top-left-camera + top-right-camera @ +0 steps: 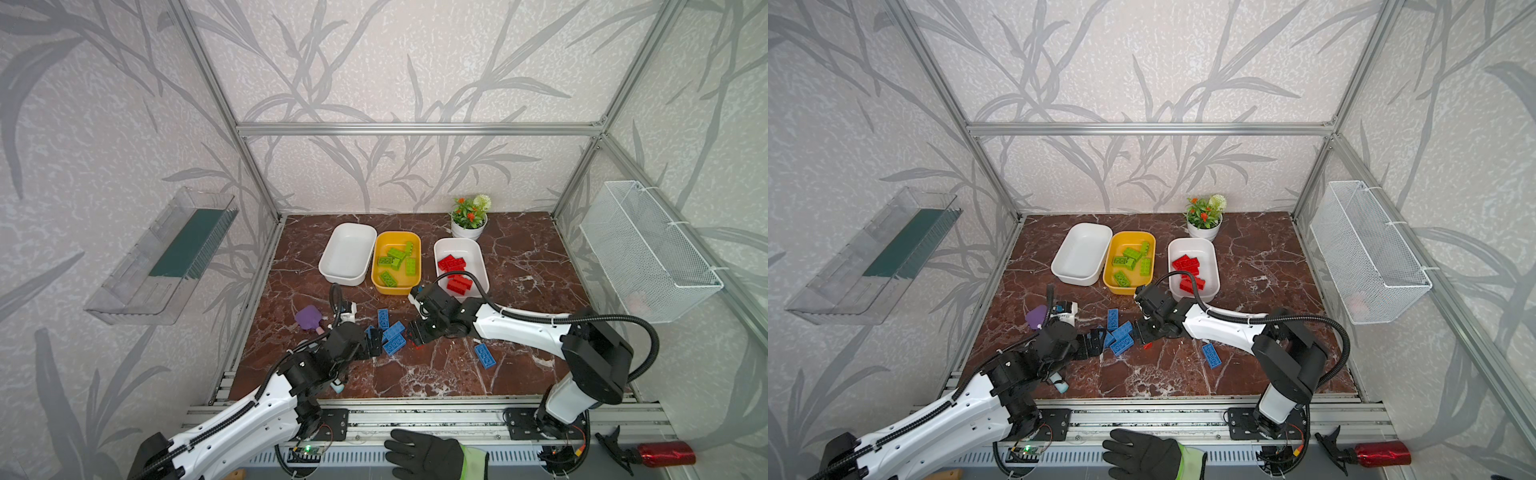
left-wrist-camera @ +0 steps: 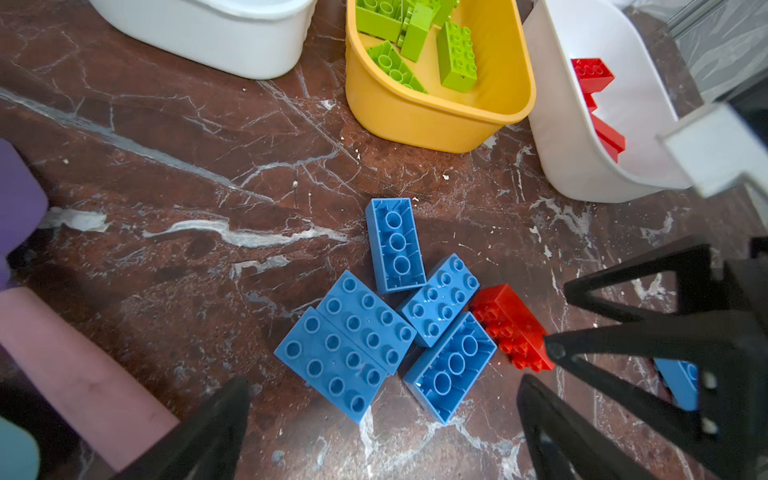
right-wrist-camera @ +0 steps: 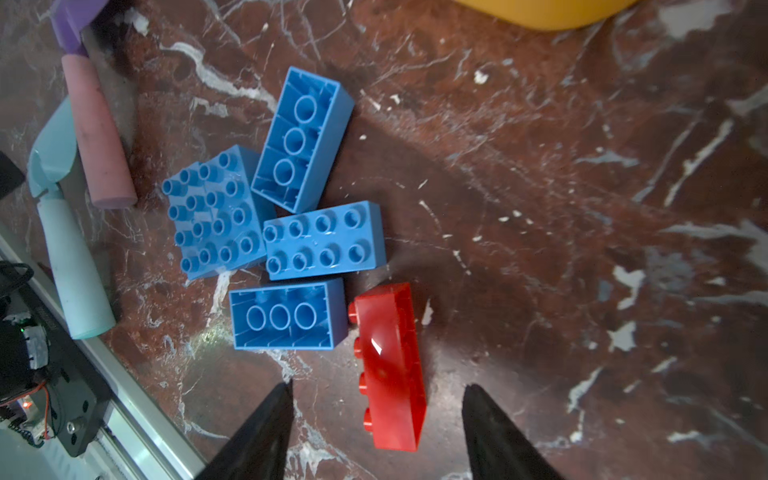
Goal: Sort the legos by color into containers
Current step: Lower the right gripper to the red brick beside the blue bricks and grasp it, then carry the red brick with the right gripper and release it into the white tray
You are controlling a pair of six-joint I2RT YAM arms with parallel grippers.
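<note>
Several blue legos (image 1: 392, 332) (image 2: 374, 328) (image 3: 291, 228) lie clustered at the table's front middle, some studs down. A red lego (image 3: 390, 365) (image 2: 513, 328) lies on its side at the cluster's right edge. My right gripper (image 3: 378, 388) (image 1: 415, 338) is open and straddles the red lego, with a gap on each side. My left gripper (image 2: 384, 384) (image 1: 376, 340) is wide open just left of the cluster, holding nothing. Another blue lego (image 1: 485, 355) lies alone to the right. At the back, the yellow container (image 1: 397, 239) holds green legos (image 1: 395, 259). The right white container (image 1: 478, 257) holds red legos (image 1: 455, 272). The left white container (image 1: 347, 253) is empty.
A purple shovel (image 1: 308, 318) and a teal shovel (image 3: 70, 266) lie left of the cluster. A flower pot (image 1: 468, 228) stands at the back. A wire basket (image 1: 648, 249) hangs on the right wall and a clear tray (image 1: 166, 257) on the left. An empty glove lies just in front of the front rail.
</note>
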